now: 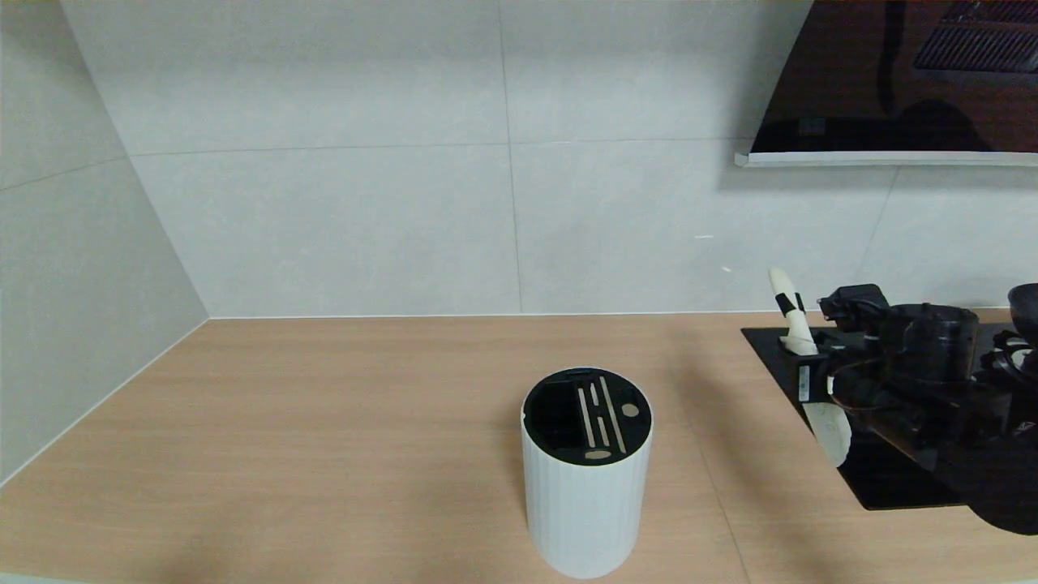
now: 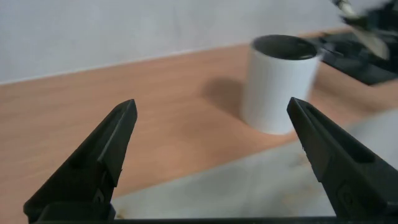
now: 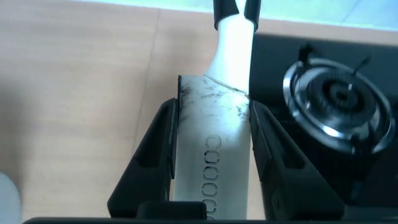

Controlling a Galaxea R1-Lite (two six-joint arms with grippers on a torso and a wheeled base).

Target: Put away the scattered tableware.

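A white ribbed cylinder, the knife holder (image 1: 585, 495), stands upright on the wooden counter (image 1: 324, 422). Its black top is cut with several narrow slots, two small holes and one wider opening; the opening is dark inside and its contents cannot be made out. To the right of the holder and apart from it, the right gripper (image 1: 811, 377) is clamped on a white knife (image 1: 829, 428) over the left edge of a black cooktop (image 1: 778, 357). The knife is tilted, its black-banded handle pointing up and away toward the tiled wall and its blade slanting down toward the robot. Whether the blade touches the cooktop cannot be told. The right wrist view gives what the head view hides: the two fingers (image 3: 165, 143) press flat against the sides of the scuffed blade, with a burner (image 3: 339, 99) just beside it on the side away from the holder. The left wrist view shows the left gripper (image 2: 211, 107) with its fingers spread wide apart and holding nothing. It is level near the counter's front edge, looking across the wood at the holder (image 2: 280, 87), which stands well beyond the fingertips. A dark range hood (image 1: 892, 81) hangs on the wall, above and to the right of the holder.
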